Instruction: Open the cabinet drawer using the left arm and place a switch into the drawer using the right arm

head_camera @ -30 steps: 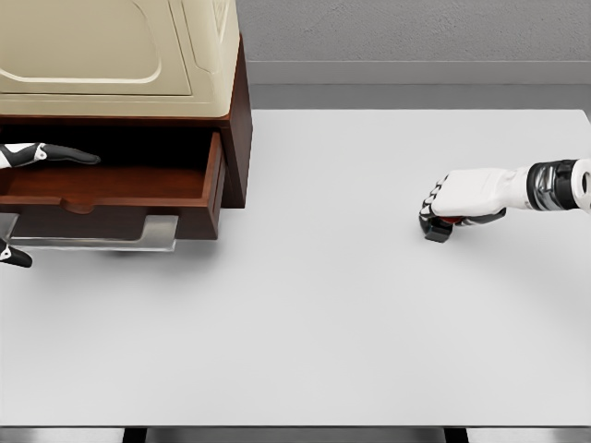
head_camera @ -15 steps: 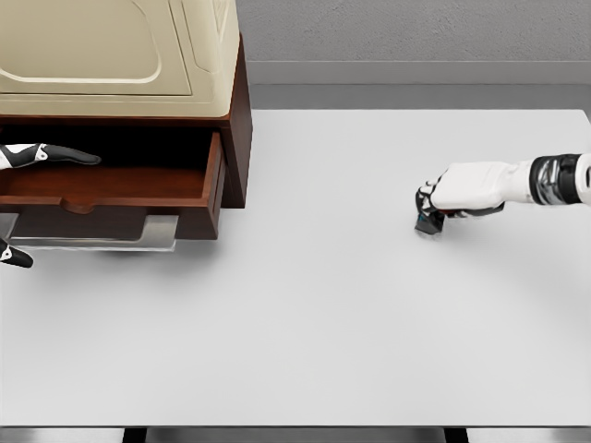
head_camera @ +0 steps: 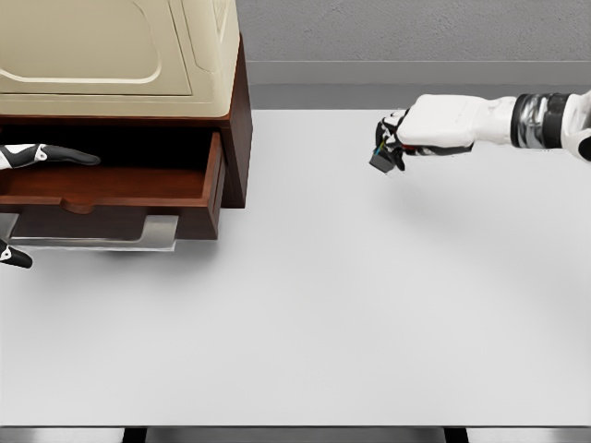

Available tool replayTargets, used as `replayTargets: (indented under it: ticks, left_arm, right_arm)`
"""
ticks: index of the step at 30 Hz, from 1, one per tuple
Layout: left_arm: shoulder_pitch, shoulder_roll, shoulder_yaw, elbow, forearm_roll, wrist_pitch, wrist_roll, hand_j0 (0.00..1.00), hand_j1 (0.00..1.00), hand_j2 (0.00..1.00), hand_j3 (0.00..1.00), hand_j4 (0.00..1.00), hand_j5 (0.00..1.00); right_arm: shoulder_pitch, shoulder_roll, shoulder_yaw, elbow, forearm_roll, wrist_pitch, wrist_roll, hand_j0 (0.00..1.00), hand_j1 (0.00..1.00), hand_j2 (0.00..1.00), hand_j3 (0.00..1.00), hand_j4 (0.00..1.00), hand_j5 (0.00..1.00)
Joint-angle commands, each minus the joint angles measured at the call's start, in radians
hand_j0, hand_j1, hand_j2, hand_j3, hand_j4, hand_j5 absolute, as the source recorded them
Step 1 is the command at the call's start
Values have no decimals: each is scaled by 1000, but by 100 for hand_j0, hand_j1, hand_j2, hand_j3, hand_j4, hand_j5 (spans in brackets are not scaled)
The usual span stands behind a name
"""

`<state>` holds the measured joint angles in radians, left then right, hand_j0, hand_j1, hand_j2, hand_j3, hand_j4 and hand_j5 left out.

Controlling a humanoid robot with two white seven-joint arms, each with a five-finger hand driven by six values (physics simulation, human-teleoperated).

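Note:
The brown cabinet drawer (head_camera: 111, 189) stands pulled out at the left, its inside showing nothing, with a pale metal handle (head_camera: 102, 242) along its front. At the picture's left edge my left hand (head_camera: 37, 154) shows only a dark-tipped finger lying over the drawer and another tip below the handle; they are spread and hold nothing. My right hand (head_camera: 399, 138) is raised above the table's far middle, to the right of the cabinet. It is shut on a small dark switch (head_camera: 380, 161), which hangs under the curled fingers.
A cream-coloured appliance (head_camera: 120, 51) sits on top of the cabinet (head_camera: 238, 138). The white table (head_camera: 323, 323) runs from the cabinet to the right edge and down to the front edge. A grey wall stands behind.
My right hand has lifted the switch off the table and carried it up and to the left, towards the cabinet. The left hand and the drawer have not moved.

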<state>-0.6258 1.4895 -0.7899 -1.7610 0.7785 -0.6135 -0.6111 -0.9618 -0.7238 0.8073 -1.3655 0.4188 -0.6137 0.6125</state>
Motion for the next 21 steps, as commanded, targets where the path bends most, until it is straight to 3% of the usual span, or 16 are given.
replayTargets:
  ticks: [1,16,21]
  left_arm:
    - [0,2,1,0,8,3,0,100,100,100,100,100,100]
    - [0,1,1,0,8,3,0,100,100,100,100,100,100]
    - [0,0,1,0,8,3,0,100,100,100,100,100,100]
  right_arm:
    - [-3,41,-4,0,-5,3,-2,31,31,31,31,31,31]
    - [-161,230,102,-9,-5,3,-2,36,36,36,36,36,36]
    - [-176,236,119,-116,-37,3,-2,36,36,36,36,36,36]
